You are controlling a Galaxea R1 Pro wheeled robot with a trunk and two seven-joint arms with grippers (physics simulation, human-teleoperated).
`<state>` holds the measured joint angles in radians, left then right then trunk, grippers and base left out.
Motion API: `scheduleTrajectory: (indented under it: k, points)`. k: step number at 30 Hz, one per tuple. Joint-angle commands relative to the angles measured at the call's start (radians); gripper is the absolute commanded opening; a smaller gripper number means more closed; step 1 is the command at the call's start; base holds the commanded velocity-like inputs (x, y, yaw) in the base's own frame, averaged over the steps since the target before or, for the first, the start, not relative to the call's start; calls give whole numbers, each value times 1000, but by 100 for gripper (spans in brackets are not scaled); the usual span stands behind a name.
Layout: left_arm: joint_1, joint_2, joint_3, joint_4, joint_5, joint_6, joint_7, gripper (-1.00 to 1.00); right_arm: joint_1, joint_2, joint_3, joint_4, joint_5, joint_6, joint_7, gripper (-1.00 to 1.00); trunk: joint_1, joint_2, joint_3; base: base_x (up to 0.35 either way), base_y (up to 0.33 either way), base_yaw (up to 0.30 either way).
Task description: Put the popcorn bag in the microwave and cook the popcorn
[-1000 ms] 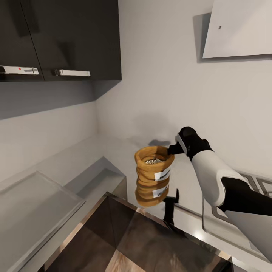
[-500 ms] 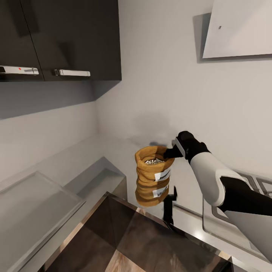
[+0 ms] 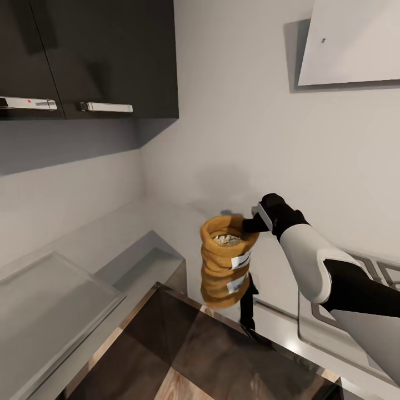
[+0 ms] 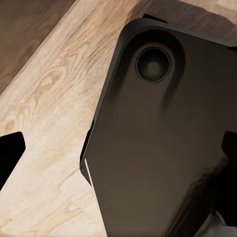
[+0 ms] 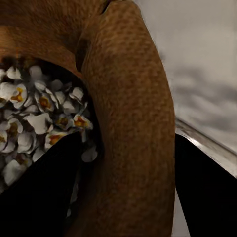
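We see the popcorn bag (image 3: pixel 226 254) at centre frame, standing on the glossy countertop (image 3: pixel 139 222) with its reflection below. Our right gripper (image 3: pixel 248 224) pinches its rolled rim, one finger (image 5: pixel 39 197) inside beside the popcorn (image 5: pixel 34 128), the fingertips hidden behind the rim. Our left gripper is open, its fingers wide apart.

Dark upper cabinets (image 3: pixel 105 55) fill the upper left, with two silver handles (image 3: pixel 105 106) along their lower edge. A pale slanted range hood (image 3: pixel 355 44) sits at the upper right. A sink basin (image 3: pixel 141 261) lies left of centre. Wood-grain floor (image 4: pixel 44 123) shows beneath.
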<state>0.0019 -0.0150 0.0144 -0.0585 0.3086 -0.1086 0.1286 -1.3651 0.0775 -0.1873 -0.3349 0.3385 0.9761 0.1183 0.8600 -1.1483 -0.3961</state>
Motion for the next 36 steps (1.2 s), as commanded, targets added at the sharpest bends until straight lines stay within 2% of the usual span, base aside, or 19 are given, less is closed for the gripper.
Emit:
scheduleTrajectory:
  k: [1, 7, 9, 11, 18, 31, 35, 36]
  points:
    - [0, 0, 1, -1, 3, -2, 3, 100, 0, 1, -6, -1, 7, 5, 6, -100, 0, -1, -1, 0, 0, 0]
    - [0, 0, 1, -1, 4, -2, 3, 100, 0, 2, -6, -5, 6, 26, 4, -100, 0, -1, -1, 0, 0, 0]
    - [0, 0, 1, -1, 4, -2, 3, 100, 0, 6, -6, -16, 9, 71, 4, -100, 0, -1, -1, 0, 0, 0]
    - [0, 0, 1, -1, 4, -2, 3, 100, 0, 8, -6, -28, 8, 71, 5, -100, 0, -1, -1, 0, 0, 0]
    - [0, -1, 1, -1, 3, -2, 3, 100, 0, 34, -6, -162, 8, 71, 7, -100, 0, -1, -1, 0, 0, 0]
    - [0, -2, 0, 0, 1, -3, 1, 100, 0, 36, -7, -168, 5, 71, 11, -100, 0, -1, -1, -30, 0, 0]
    - [1, -3, -1, 0, 0, -3, 2, 100, 0, 36, -6, -168, -48, 71, 12, -100, 0, -1, -1, -317, 0, 0]
    - [0, -3, -1, 0, 1, -3, 2, 100, 0, 35, -6, -168, -76, 71, 12, -100, 0, -1, -1, -341, 0, 0]
